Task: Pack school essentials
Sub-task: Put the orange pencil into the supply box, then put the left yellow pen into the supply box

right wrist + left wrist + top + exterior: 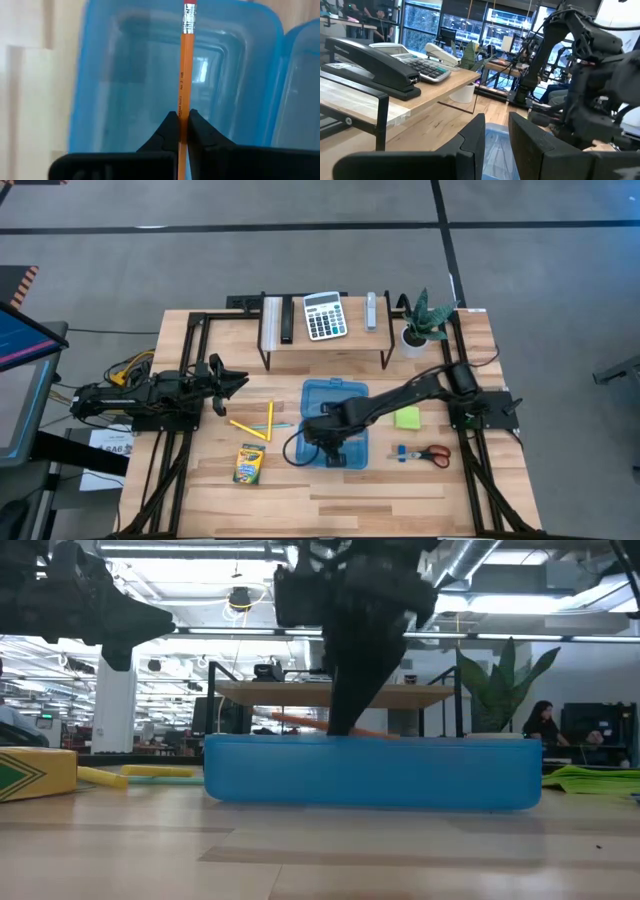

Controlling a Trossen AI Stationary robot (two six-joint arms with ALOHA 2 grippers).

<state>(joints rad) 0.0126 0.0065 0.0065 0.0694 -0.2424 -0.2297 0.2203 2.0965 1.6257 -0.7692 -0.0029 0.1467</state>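
At the left of the table the left gripper (238, 383) waits above the wood, well apart from the work; its fingers stand slightly apart with nothing between them. Just to its right the yellow pencils (248, 428) lie loose on the table, one of them upright in the picture and crossing a thin teal stick, and nearer the front edge sits the crayon box (249, 464). In the middle the blue case (322, 395) lies open, and the right gripper (183, 131) hangs over its front half, clenched on an orange pencil (184, 70) that points away from the fingers over the tray, eraser end foremost. To the right of the case lie the lime-green sticky-note pad (407, 417) and, nearer the front, the red-handled scissors (432, 453) with a tiny blue piece (400, 453) just beside them. On the raised shelf behind stand a stapler (375, 65) and a calculator (324, 315), and just to the right of it a potted plant (427, 318), none of them part of the packing. The risk, as I judge it, is in the release: the pencil is long against the tray, so if it is let go while an end overhangs the rim it may tip out or roll onto the table, and a tilted drop could leave it propped on the wall and keep the lid from closing.
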